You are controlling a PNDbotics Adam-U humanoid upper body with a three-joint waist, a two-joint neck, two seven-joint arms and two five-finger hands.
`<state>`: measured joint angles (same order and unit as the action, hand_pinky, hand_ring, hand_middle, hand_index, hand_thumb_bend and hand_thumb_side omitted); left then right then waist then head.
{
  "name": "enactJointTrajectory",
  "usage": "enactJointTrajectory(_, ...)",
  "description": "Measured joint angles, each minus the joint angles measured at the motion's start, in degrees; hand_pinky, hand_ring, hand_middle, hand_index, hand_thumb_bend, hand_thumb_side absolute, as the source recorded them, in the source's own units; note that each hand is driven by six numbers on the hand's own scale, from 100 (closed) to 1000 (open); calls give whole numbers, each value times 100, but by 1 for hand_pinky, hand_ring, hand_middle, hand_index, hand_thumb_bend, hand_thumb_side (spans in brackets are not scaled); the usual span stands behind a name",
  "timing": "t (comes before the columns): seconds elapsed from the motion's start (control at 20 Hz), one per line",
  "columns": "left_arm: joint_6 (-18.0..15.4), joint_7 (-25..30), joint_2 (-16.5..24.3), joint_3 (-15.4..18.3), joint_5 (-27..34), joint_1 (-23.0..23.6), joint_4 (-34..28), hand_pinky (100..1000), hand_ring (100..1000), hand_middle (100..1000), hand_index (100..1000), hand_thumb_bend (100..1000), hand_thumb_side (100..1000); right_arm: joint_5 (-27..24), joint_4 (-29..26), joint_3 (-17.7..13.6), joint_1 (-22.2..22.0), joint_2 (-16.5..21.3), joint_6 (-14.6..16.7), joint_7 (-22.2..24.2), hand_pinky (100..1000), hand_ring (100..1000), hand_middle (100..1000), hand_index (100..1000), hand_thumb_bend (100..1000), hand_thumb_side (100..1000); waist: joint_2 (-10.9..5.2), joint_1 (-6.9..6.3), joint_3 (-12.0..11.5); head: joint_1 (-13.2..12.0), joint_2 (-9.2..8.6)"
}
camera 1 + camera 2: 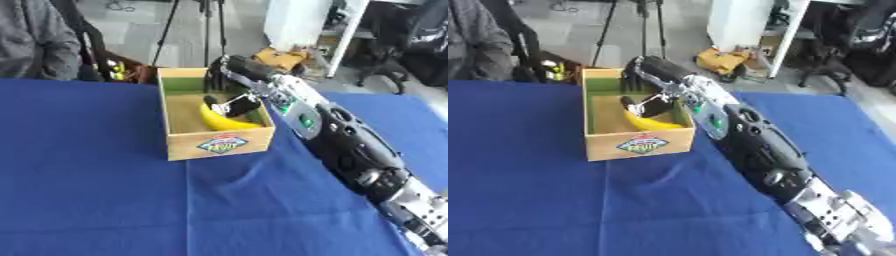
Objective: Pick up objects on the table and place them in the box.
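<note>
A yellow banana (224,123) lies low inside the wooden box (219,145), against its front right corner. My right arm reaches from the lower right up over the box's right wall. Its hand (231,105) dips into the box with dark fingers hanging near the back wall, behind the banana. The box stands on the blue table and has a fruit label on its front wall and a green inner back wall. The hand hides part of the banana. My left hand shows in neither view.
The blue cloth table (96,190) stretches wide to the left and in front of the box. My right forearm (350,145) crosses the table's right side. Beyond the far edge there are tripod legs, a seated person and floor clutter.
</note>
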<state>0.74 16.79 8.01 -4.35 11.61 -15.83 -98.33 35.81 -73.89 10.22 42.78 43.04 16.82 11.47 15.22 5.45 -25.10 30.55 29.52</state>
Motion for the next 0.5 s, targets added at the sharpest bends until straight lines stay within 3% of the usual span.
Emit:
enactJointTrajectory(0.25,1,2,-5,0,-8,-27,-1,598,749,555,572,209,1000,124,148,118,1,-160,102,79,570,539,520,665,100,244,64,14,-14,36,-21)
enactJointTrajectory(0.35,2,3,-9,0,-10,-29,-1,598,748,555,572,209,1000,173,213,160,1,-227,147,112,659,684,655,742,118,300,80,14,-13,43,-21)
enactJointTrajectory(0.5,2,3,-33,0,-10,-29,-1,598,748,555,572,211,1000,195,239,180,1,-282,212,114,731,776,752,779,123,347,80,8,33,48,-21)
